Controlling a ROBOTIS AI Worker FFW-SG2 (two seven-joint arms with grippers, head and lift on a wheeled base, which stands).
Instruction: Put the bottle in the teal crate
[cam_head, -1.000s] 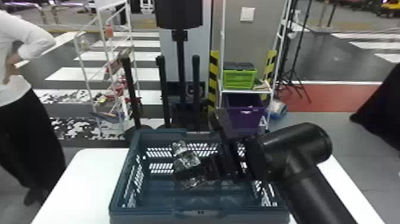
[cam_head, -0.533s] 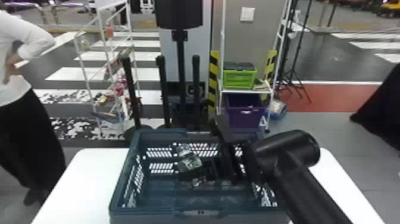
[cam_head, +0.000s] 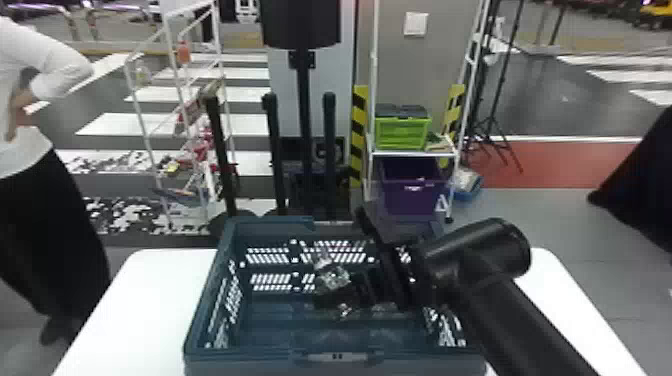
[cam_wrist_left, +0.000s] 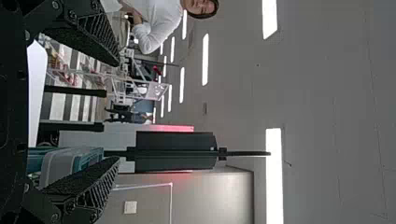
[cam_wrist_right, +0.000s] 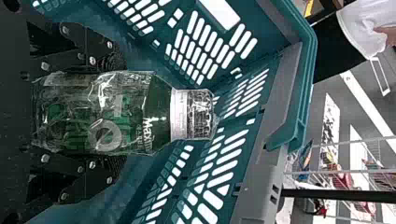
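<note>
The white surface (cam_head: 150, 305) carried the teal crate (cam_head: 250, 362), whose walls were a rigid lattice of slots, unlikely to give if the load brushed them. The right arm (cam_head: 525, 325) reached in over the crate's right side. The left end effector (cam_wrist_left: 117, 111) was held apart from the work, its fingers spread with no load between them.

The right end effector (cam_wrist_right: 116, 113) had its fingers closed on the bottle (cam_wrist_right: 88, 109), one to each side. The bottle was within the crate's walls, its neck end pointing out from the palm; whether its base or side touched the floor could not be told.

The bottle looked like thin, clear plastic, creased and glossy, with a green label. It was probably light, though how full it was could not be made out. It would likely dent under a hard squeeze and slide under a faint one, so a moderate, even grip seemed right. The broad body was the place to take it, as here, with the pads well spread along the straight part; the shoulder tapered and would shed a pinch. The pale cap (cam_wrist_right: 192, 114) looked stiffer but small, a poorer hold that might let the body swing.
</note>
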